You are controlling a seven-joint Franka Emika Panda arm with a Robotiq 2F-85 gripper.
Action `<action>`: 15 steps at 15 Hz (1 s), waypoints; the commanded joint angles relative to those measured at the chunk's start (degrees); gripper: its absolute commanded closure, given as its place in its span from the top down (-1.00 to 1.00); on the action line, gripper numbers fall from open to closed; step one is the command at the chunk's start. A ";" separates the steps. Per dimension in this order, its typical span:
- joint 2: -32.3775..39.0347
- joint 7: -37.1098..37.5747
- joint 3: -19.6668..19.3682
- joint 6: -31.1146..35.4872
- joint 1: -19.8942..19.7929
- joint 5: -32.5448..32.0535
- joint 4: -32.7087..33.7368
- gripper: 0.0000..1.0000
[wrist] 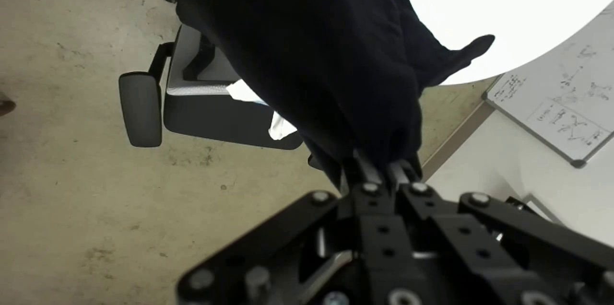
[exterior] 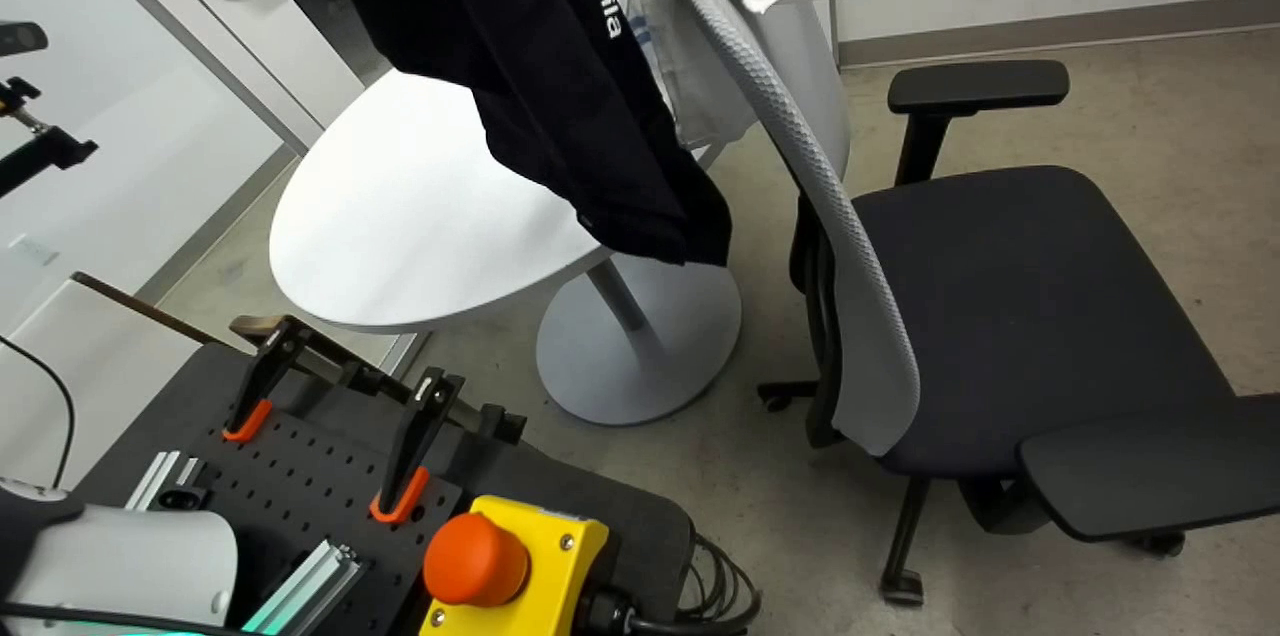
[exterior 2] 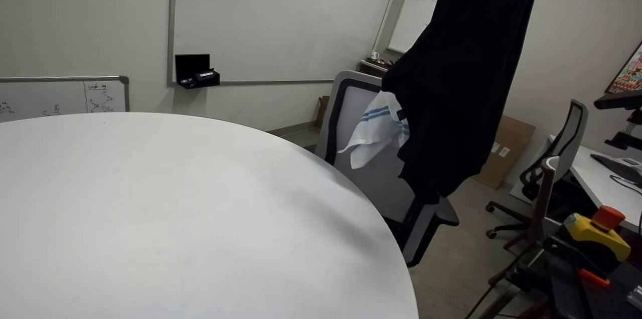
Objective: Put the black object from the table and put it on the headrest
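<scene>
End effector: pinched on the black garment
Black garment: hanging near the chair backrest; contact unclear; top cut off in both exterior views
Lettering: "Mila"; marks above illegible
White cloth: partly hidden
Whiteboard: handwriting too small to read

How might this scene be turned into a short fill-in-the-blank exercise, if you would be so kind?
1. The black garment held by the pincer is printed with the word ____.
2. The white towel draped over the chair's backrest is striped in the colour ____.
3. The orange-red button sits on a box coloured ____.
4. The tabletop is coloured ____.

Missing words: Mila; blue; yellow; white.
</scene>
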 commanded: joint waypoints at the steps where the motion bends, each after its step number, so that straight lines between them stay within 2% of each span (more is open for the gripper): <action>1: 5.95 -1.00 -1.86 -1.91 -1.00 1.20 7.31 -0.98; 10: 24.43 -0.14 -4.51 -3.21 -0.13 3.09 23.70 -0.98; 15: 30.95 -0.14 -7.05 -5.42 -0.82 4.98 31.39 -0.98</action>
